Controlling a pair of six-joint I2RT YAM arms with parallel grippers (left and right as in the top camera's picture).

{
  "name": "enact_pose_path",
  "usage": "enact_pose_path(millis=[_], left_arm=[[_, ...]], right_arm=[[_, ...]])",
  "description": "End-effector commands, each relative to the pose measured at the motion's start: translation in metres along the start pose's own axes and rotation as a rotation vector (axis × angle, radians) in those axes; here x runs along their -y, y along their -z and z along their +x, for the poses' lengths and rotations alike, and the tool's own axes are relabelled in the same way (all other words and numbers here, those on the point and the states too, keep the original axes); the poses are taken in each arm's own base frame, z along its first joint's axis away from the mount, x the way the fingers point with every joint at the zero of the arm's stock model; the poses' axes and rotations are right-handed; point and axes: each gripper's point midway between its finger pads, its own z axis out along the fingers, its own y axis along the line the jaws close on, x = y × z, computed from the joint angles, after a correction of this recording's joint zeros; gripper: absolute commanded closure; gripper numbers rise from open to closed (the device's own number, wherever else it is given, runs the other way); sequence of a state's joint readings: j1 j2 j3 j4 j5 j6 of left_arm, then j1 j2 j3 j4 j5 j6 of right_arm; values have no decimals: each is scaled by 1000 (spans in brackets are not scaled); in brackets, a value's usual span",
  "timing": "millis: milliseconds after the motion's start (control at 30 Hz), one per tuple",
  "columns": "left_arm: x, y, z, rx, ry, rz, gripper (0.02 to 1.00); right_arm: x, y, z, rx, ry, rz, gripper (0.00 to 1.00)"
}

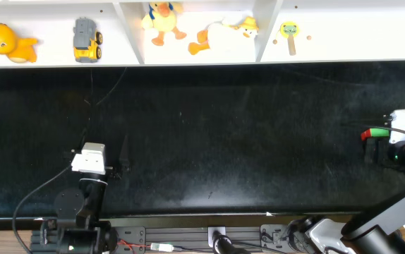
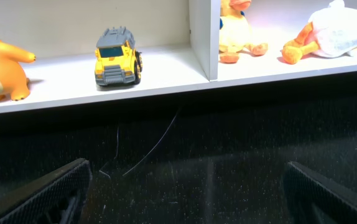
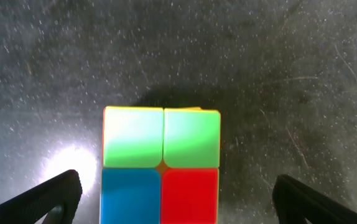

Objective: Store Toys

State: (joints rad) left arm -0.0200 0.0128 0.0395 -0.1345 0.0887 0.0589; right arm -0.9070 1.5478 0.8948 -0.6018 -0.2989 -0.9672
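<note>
A colour cube point(image 3: 161, 165) with green, blue and red tiles on top lies on the black mat at the table's right edge. It also shows as a red-and-green sliver, the cube point(image 1: 372, 132), in the top view. My right gripper point(image 3: 175, 182) hovers over it, open, with a finger well clear on each side. My left gripper point(image 2: 188, 171) is open and empty high over the mat at the front left, the same left gripper point(image 1: 89, 159) from above. It faces the white shelf point(image 2: 166, 78), where a yellow toy truck point(image 2: 117, 57) stands.
The shelf point(image 1: 202, 59) spans the back of the table. It holds an orange toy point(image 1: 8, 42), the truck point(image 1: 87, 40), a yellow duck plush point(image 1: 164, 20), a white duck plush point(image 1: 224, 34) and a small yellow toy point(image 1: 289, 34). The black mat point(image 1: 224, 134) lies bare between the arms.
</note>
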Motion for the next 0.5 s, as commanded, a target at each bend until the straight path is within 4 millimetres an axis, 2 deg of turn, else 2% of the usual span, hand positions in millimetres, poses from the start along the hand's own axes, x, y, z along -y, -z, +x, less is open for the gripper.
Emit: enact_pose_path(millis=[33,500], left_arm=[[0,0,0,7,-21,-4,20],[0,0,0,7,-21,-5,23]], right_arm=[[-9,-2,-9,45,-23,-44,3],[-27,-12,0,-1,3,-67,1]])
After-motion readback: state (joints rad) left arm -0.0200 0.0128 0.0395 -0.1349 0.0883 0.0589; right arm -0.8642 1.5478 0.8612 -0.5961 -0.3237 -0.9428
